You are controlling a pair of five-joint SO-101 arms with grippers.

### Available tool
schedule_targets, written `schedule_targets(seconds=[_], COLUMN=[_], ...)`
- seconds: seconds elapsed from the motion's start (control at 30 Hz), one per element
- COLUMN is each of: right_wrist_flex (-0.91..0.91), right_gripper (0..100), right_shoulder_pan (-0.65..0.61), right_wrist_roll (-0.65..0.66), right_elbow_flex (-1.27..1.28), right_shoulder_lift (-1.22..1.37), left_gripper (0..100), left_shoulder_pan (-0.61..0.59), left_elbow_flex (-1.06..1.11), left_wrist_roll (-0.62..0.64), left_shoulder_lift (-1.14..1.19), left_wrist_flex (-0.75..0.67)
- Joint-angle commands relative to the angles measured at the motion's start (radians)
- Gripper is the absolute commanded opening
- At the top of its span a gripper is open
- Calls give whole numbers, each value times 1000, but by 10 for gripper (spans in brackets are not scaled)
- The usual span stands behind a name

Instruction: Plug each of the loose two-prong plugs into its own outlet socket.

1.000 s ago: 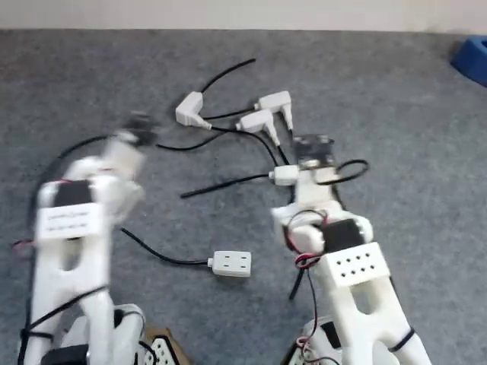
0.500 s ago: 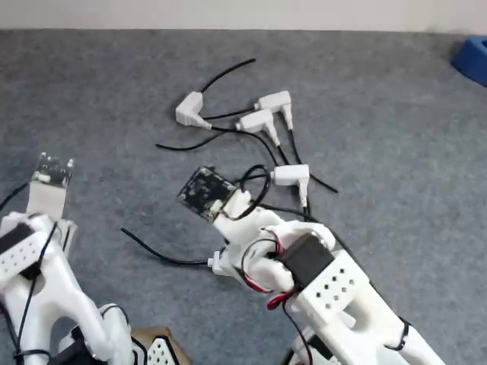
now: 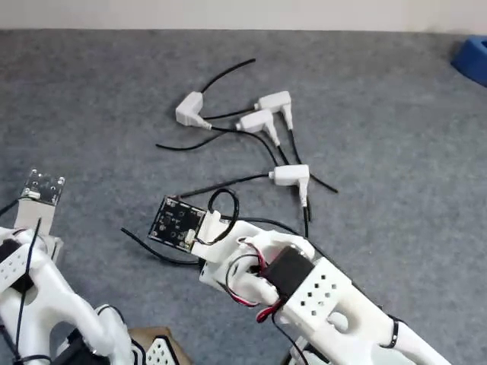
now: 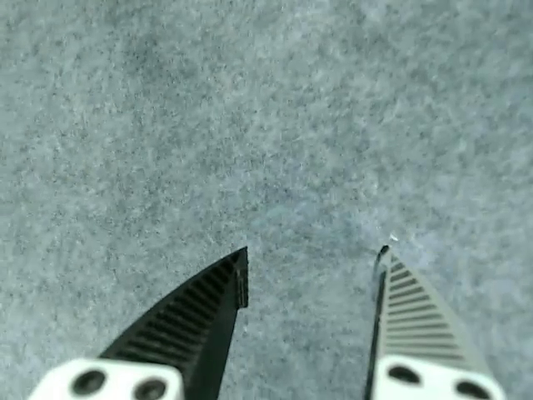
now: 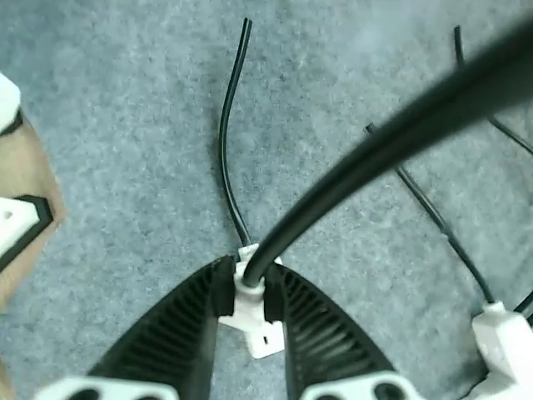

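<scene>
— What is at the left?
— The left arm (image 3: 34,243), at the left edge of the grey surface (image 3: 396,137). In its wrist view the left jaws stand released, spread apart over bare grey nap

— And the socket?
— It sits under the right arm (image 3: 304,289), which lies across the near middle in the high view. In the right wrist view the right jaws are shut above the socket (image 5: 252,323), a small white block lying below them. Its thin cord (image 5: 225,142) runs away over the surface

— Is anything plugged into it?
— I cannot tell. The jaws and a thick cable (image 5: 391,142) close to the lens cover most of it

— Where are the plugs?
— They lie loose on the surface beyond the right arm, well apart from the socket. The left plug (image 3: 190,109) is farthest left. The plug pair (image 3: 259,119) lie just beside each other. The right plug (image 3: 289,175) is nearest the arm. Black cords cross among them

— And at the far right?
— A blue thing (image 3: 472,59) at the far corner, cut by the edge. I cannot tell whether it is a box holding anything
</scene>
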Motion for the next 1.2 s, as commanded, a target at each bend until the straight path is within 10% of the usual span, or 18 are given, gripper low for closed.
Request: schedule_targets(seconds=[0.0, 0.33, 0.9, 1.17], right_wrist_flex=[-24, -67, -166, -171], right_gripper=[6, 6, 6, 6], right_shoulder_pan=[-2, 41, 111, 111], right_wrist_roll=[86, 308, 236, 215], right_elbow_flex=[8, 113, 162, 203], right_shoulder_lift=[-16, -18, -16, -18], left_gripper=[242, 242, 239, 239], left_shoulder_pan=[-31, -54, -116, -160], left_elbow_flex=[-1, 24, 18, -116], left_wrist_roll=[-26, -28, -72, 199], left_shoulder_lift=[-16, -16, -19, -25], left_wrist_flex=[-14, -15, -17, -14])
